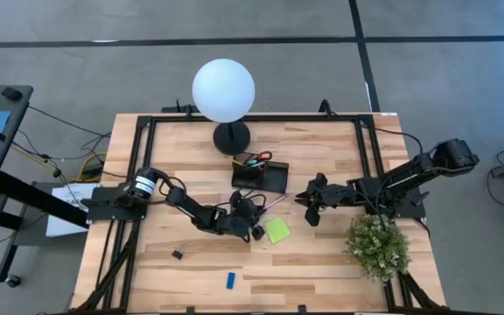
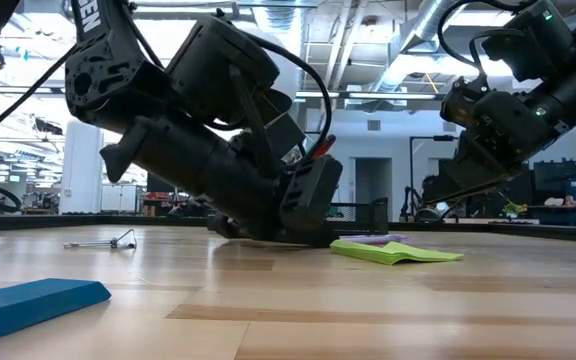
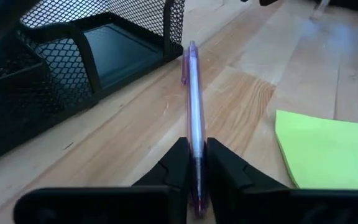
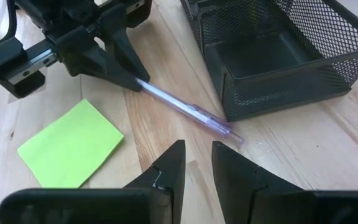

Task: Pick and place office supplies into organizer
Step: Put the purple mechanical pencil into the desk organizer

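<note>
Left tool (image 3: pixel 196 163) is clamped on the pen (image 3: pixel 193 99) beside the organizer (image 3: pixel 73 56); we lift level, clear the mesh wall, then lower it inside.

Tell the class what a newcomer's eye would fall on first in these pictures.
The white globe lamp stands out at the table's far edge, behind the black mesh organizer. Beside the organizer, the left gripper is shut on a pale purple pen lying on the wood, next to a lime-green sticky-note pad.
</note>
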Available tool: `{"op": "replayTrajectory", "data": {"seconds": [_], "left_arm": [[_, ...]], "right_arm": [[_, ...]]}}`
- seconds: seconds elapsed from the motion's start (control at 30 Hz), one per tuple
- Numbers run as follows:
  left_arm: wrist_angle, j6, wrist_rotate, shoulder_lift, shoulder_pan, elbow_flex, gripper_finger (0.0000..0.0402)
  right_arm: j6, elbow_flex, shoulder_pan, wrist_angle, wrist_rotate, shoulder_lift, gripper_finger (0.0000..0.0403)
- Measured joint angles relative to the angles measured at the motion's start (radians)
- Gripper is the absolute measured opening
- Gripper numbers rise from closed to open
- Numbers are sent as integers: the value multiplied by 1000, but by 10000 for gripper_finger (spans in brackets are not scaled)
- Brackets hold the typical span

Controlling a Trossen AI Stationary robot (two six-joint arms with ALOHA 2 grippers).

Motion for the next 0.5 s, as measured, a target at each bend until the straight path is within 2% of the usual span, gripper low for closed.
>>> {"op": "replayTrajectory", "data": {"seconds": [0.1, 0.27, 0.37, 0.5], "left_arm": [[6, 26, 7, -12, -8, -2, 24], [-75, 63, 72, -97, -15, -6, 23], [-182, 84, 104, -188, -25, -12, 22], [-371, 92, 84, -362, -27, -8, 22]], "right_arm": [[0, 0, 0, 0, 0, 0, 72], [0, 0, 0, -3, 0, 0, 72], [0, 0, 0, -3, 0, 0, 72], [1, 0, 0, -3, 0, 0, 72]]}}
